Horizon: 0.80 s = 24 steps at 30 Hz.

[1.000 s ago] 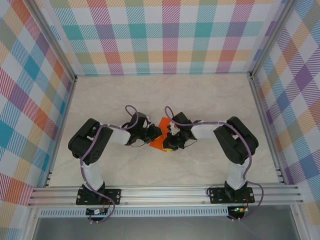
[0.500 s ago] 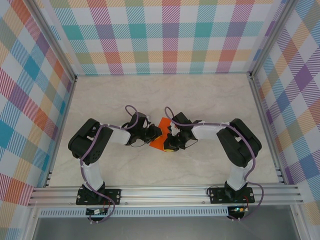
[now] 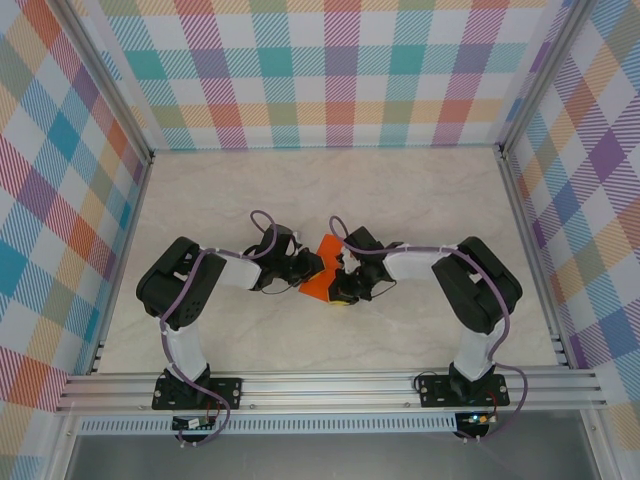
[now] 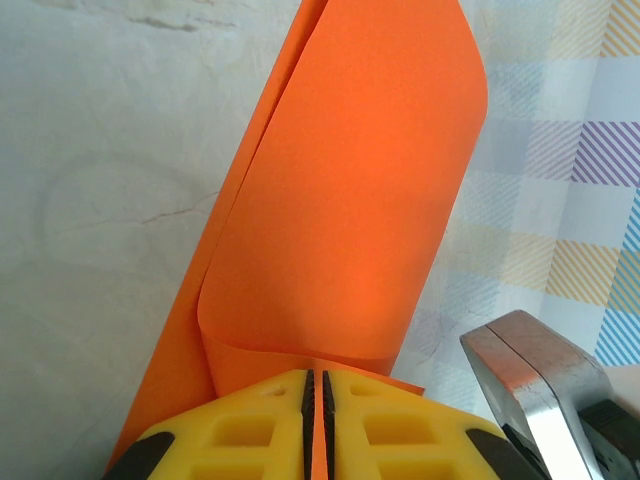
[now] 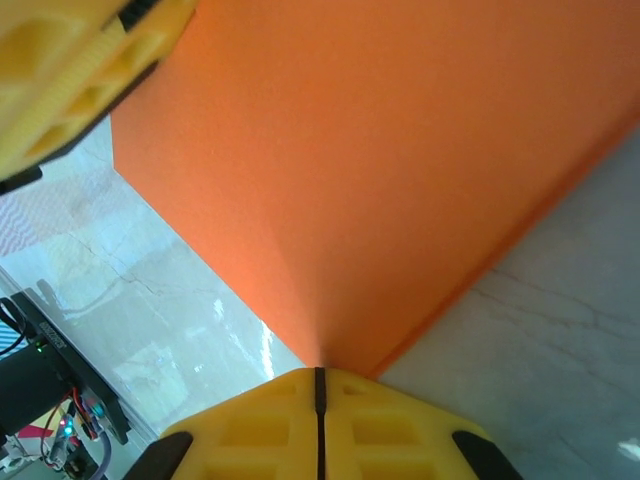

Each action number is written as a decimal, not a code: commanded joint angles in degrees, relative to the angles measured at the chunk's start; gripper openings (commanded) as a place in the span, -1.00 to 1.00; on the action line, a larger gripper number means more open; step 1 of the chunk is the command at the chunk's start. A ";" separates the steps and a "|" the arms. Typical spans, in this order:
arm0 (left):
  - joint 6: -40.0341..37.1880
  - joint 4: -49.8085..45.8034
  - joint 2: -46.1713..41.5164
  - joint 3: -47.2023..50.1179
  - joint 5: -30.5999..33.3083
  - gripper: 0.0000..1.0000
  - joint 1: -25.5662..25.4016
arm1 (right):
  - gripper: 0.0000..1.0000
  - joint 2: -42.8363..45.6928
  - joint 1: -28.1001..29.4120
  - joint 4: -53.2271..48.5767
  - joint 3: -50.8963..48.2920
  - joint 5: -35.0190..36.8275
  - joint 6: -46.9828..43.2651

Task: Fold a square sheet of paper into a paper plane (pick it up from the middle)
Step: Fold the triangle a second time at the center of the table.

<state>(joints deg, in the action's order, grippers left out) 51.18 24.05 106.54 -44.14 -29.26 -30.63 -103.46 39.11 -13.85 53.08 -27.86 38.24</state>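
Plaid walls (image 3: 340, 70) box in a pale marbled table (image 3: 420, 200). Over its middle, between the arms, the paper (image 3: 325, 250) curls over on itself. Both the left gripper (image 4: 315, 385) and the right gripper (image 5: 319, 380) are clenched on its edge. My advice: line up the layers squarely before pressing any crease.

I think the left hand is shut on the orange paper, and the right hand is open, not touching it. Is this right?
Not quite. The right hand is also shut on the orange paper, as the right wrist view shows. The left hand is shut on it, as you said.
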 commanded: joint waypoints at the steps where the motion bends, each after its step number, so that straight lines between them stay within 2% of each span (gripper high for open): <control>1: -1.70 -5.51 1.57 0.95 3.23 -0.73 -0.91 | -0.81 5.38 0.27 -1.58 0.40 2.06 0.32; 5: -1.61 -5.33 1.55 1.01 3.23 -0.72 -0.92 | -0.78 5.66 0.09 0.07 3.26 2.02 1.28; 10: -1.37 -5.24 1.27 0.94 3.26 -0.72 -0.91 | -0.82 -0.75 0.00 1.11 5.76 1.51 3.15; 12: -1.47 -5.40 1.07 0.86 3.18 -0.73 -0.92 | -0.83 -2.82 0.00 3.17 4.90 0.29 3.85; 16: -1.61 -5.86 0.71 0.73 3.13 -0.73 -0.92 | -0.83 -5.86 0.00 2.06 3.62 2.23 3.60; 24: -2.09 -4.10 -1.50 0.26 0.91 -0.64 -0.92 | -0.84 -7.19 0.00 3.09 -0.09 3.29 3.73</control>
<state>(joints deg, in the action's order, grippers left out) 50.92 23.99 106.21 -44.16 -29.26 -30.70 -107.90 38.57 -8.23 56.12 -27.64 41.41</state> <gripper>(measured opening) 0.173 0.084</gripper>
